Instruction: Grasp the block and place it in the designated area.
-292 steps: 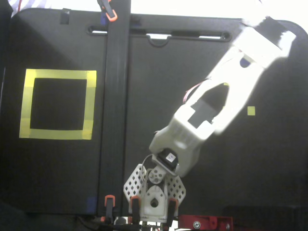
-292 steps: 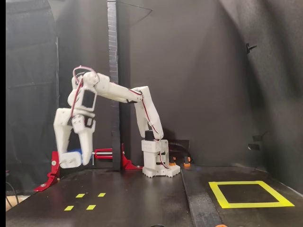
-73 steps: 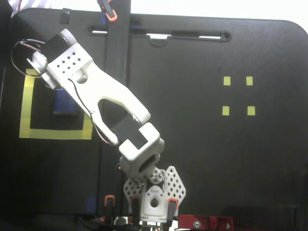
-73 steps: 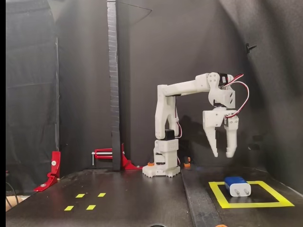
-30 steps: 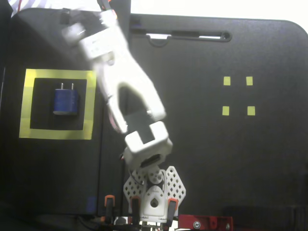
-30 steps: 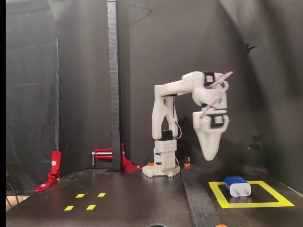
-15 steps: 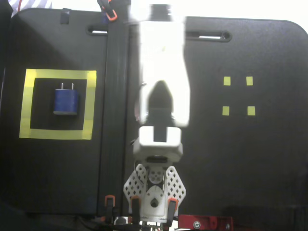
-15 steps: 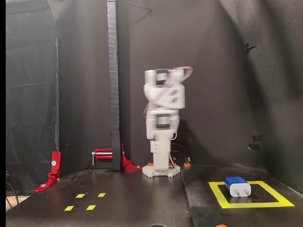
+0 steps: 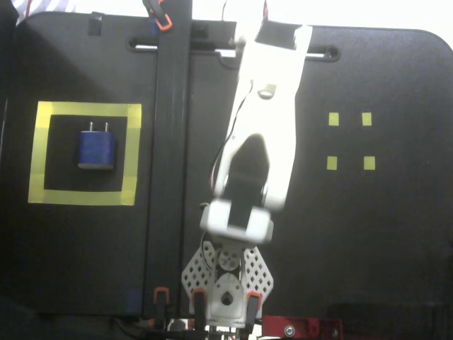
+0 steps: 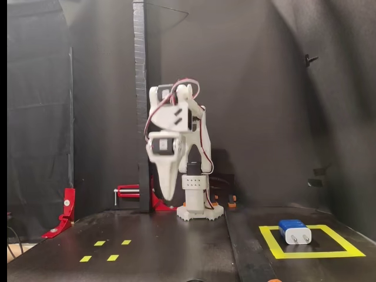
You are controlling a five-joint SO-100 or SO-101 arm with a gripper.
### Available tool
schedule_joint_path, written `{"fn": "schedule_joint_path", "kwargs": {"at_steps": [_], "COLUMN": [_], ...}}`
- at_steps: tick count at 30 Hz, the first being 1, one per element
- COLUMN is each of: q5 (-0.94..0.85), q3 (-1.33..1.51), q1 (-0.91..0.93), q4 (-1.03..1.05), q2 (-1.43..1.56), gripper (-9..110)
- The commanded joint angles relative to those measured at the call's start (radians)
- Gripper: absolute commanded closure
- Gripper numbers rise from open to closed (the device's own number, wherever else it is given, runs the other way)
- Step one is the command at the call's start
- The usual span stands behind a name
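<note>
Block (image 9: 96,149) lying inside the designated area (image 9: 131,152), your gripper (image 10: 166,194) raised well apart, fingers together, holding nothing, four small yellow squares (image 9: 348,141) opposite.

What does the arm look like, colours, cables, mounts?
White printed arm with dark servo blocks showing at the joints, red and white cables looped at the top, a perforated white base held by orange clamps, and a tapering white gripper.
</note>
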Motion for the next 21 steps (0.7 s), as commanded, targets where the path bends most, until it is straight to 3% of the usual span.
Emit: {"fn": "schedule_joint_path", "kwargs": {"at_steps": [1, 12, 21], "q5": [-0.008, -0.003, 0.0], "q3": [0.086, 0.721, 1.152], "q1": [-0.011, -0.035, -0.072], "q4": [-0.109, -0.695, -0.956], "q2": [0.114, 0.667, 1.15], "gripper": [102, 102, 102]}}
